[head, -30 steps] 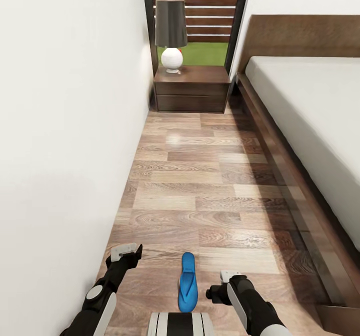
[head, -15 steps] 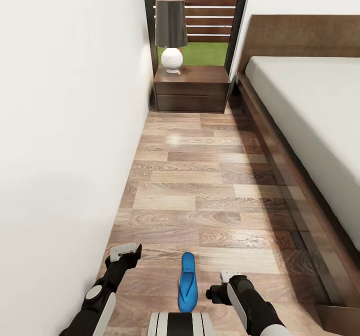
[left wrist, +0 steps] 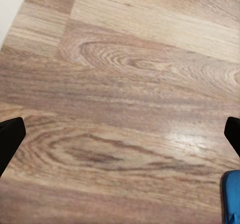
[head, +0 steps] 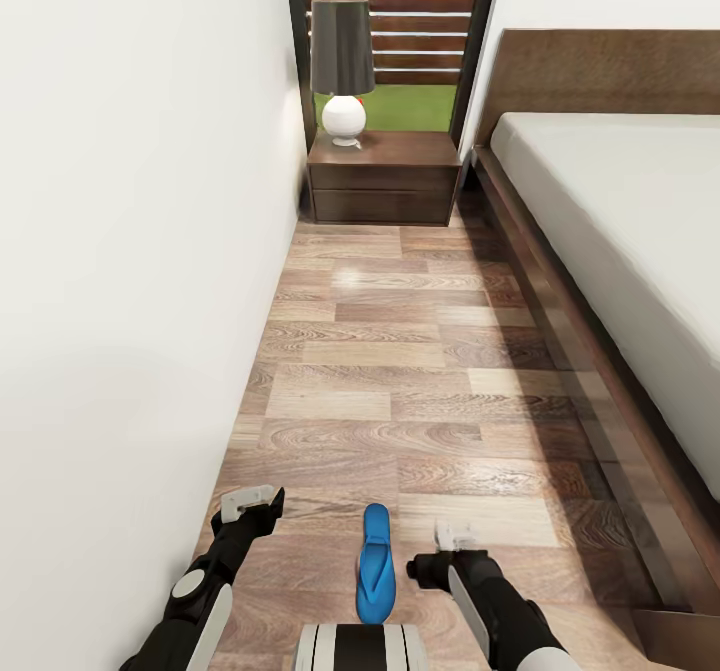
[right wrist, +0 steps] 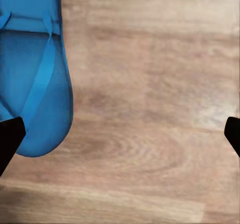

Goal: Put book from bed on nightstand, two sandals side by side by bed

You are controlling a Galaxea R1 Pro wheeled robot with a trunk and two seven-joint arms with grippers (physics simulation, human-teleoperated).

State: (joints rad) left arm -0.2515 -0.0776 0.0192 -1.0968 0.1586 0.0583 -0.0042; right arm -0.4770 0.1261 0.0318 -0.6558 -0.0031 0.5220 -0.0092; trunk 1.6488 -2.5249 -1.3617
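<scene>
Lying flat on the floor (head: 400, 351) between the two arms, one blue sandal (head: 376, 563) pointed its length toward the nightstand (head: 384, 179), well short of it and apart from the bed (head: 620, 241). It looked light, thin and rubbery, likely to bend if lifted by one end, and its flat sole sat flush against the planks with little edge to get under. The thong straps stood a little proud of the sole, so they, or the sole's long sides near the middle, seemed the best places to pinch.

The right gripper (head: 448, 543) hung low just beside the sandal, and its wrist view showed the fingers spread wide with the sandal's rounded end (right wrist: 35, 83) near one fingertip (right wrist: 10, 139). The left gripper (head: 252, 501) hovered near the wall, fingers also apart and holding nothing; a blue corner of the sandal (left wrist: 231, 199) showed at the edge of its view.

Underfoot was glossy wood plank, hard and probably slippery. The aisle was narrow, between a white wall (head: 140, 251) and the bed's dark base, with a lamp (head: 342, 66) on the nightstand.
</scene>
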